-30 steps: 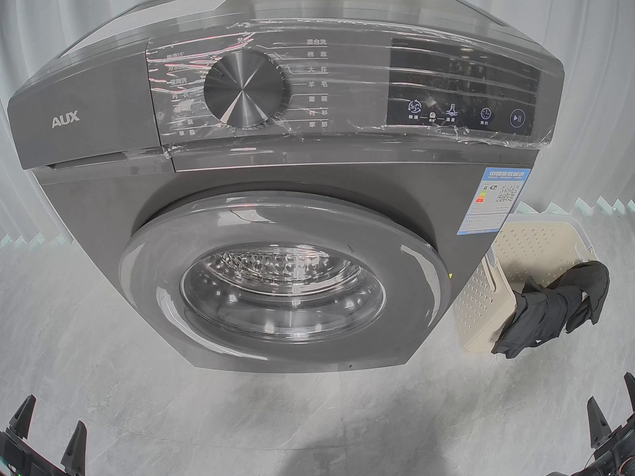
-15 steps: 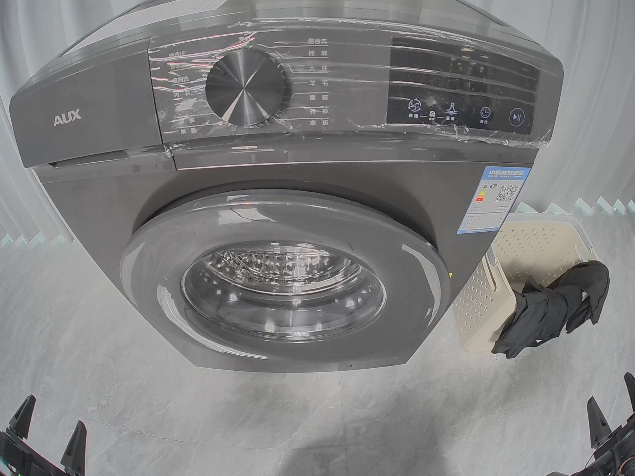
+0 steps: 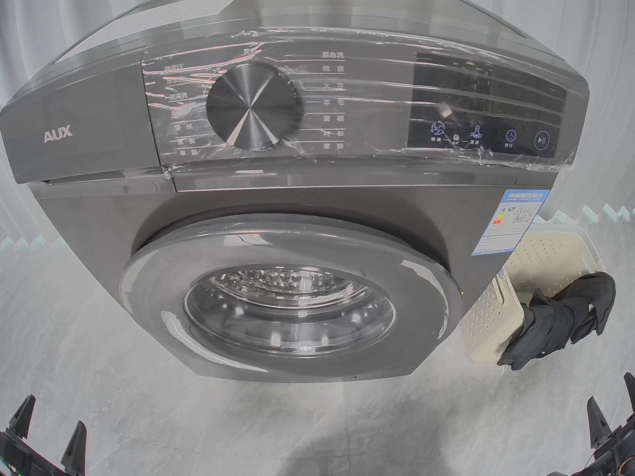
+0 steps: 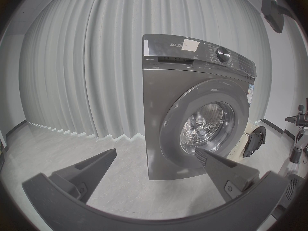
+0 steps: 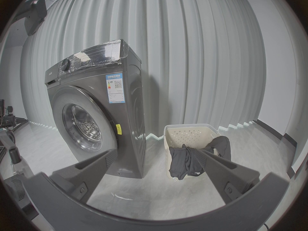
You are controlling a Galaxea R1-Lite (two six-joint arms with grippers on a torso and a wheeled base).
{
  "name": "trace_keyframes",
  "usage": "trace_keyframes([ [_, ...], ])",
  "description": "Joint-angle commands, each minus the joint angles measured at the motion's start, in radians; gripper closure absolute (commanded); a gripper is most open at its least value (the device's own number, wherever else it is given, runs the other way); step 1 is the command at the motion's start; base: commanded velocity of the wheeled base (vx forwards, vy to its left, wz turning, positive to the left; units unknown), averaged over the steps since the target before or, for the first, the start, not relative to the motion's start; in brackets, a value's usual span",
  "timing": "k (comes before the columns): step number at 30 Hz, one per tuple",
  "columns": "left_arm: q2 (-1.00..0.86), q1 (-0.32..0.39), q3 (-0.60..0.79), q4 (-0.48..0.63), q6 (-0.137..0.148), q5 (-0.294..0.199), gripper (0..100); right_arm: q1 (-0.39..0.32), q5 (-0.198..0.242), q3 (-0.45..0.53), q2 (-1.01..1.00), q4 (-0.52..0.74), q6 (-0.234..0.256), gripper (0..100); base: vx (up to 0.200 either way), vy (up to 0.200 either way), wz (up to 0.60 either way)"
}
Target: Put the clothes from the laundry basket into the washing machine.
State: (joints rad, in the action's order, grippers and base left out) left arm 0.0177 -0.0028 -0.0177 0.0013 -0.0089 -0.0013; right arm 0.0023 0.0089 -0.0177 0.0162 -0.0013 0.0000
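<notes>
The grey washing machine [image 3: 297,186] stands in front of me with its round glass door [image 3: 290,299] shut; it also shows in the left wrist view [image 4: 195,106] and the right wrist view [image 5: 96,113]. To its right on the floor sits a cream laundry basket [image 3: 493,315] [image 5: 192,135]. Dark clothes [image 3: 562,318] [image 5: 186,161] [image 4: 255,140] hang over its front rim. My left gripper [image 3: 49,428] [image 4: 154,153] is low at the left, open and holding nothing. My right gripper [image 3: 614,408] [image 5: 154,152] is low at the right, open and holding nothing, well short of the basket.
Pale tiled floor [image 3: 397,424] lies between me and the machine. White pleated curtains [image 5: 199,64] run behind the machine and basket. The basket stands close beside the machine's right side.
The whole head view has shifted: the machine looks larger and a little lower, so the camera moved closer. Both grippers keep their places in the picture, still open.
</notes>
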Motion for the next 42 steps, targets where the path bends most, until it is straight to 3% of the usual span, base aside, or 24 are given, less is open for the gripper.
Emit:
trace_keyframes([
  [1, -0.018, 0.0, 0.015, 0.0, 0.001, 0.0, 0, 0.001, 0.0, 0.018, -0.004, 0.0, -0.002, 0, 0.0, 0.0, 0.0],
  [34, -0.018, 0.0, 0.016, 0.0, 0.006, -0.002, 0, 0.001, 0.002, 0.018, -0.005, 0.001, 0.002, 0, 0.018, 0.0, 0.0],
  [36, -0.018, 0.0, 0.016, 0.0, 0.006, -0.002, 0, 0.001, 0.02, 0.013, -0.005, -0.019, 0.002, 0, 0.0, 0.0, 0.0],
  [37, -0.018, 0.001, 0.016, 0.0, 0.007, -0.002, 0, 0.005, 0.055, -0.058, -0.013, -0.062, 0.014, 0, 0.0, 0.0, 0.0],
  [38, -0.018, 0.001, 0.016, 0.0, 0.007, -0.002, 0, 0.005, 0.055, -0.058, -0.013, -0.062, 0.014, 0, 0.0, 0.0, 0.0],
  [40, -0.018, 0.001, 0.016, 0.0, 0.007, -0.002, 0, 0.015, 0.129, -0.222, 0.045, -0.048, 0.023, 0, 0.0, 0.0, 0.0],
  [42, -0.018, 0.003, 0.016, 0.0, 0.007, -0.002, 0, 0.015, 0.217, -0.249, 0.119, -0.002, 0.014, 0, 0.0, 0.0, 0.0],
])
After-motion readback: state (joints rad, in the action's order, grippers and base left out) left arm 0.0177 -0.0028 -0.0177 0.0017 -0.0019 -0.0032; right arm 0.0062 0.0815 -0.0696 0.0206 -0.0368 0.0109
